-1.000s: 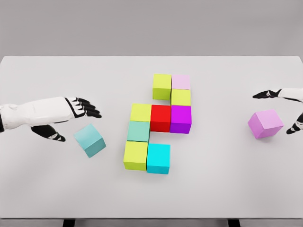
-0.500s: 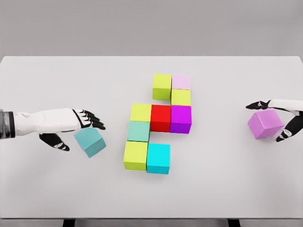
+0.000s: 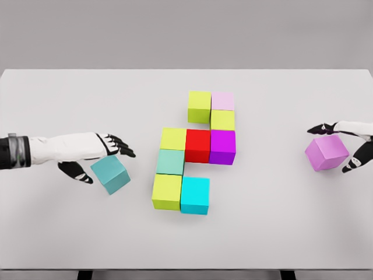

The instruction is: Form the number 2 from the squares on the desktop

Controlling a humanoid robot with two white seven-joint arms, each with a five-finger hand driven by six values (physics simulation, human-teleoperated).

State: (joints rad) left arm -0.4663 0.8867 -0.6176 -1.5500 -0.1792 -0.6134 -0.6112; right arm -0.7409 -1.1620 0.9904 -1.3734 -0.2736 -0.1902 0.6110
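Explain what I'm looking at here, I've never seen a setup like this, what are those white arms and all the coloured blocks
This is a computer-simulated humanoid robot, seen from a camera on its head, looking down at a white table. The two white arms are its own, each ending in a five-finger hand with dark fingers.

In the middle, nine cubes sit packed together, partly forming a figure 2: yellow-green, pale pink, red, magenta, teal-green and cyan cube pieces.

Two cubes lie apart. The left hand is spread around a teal cube, fingers above it and thumb beside it. The right hand is spread likewise around a violet cube. Neither cube looks firmly gripped or lifted yet.
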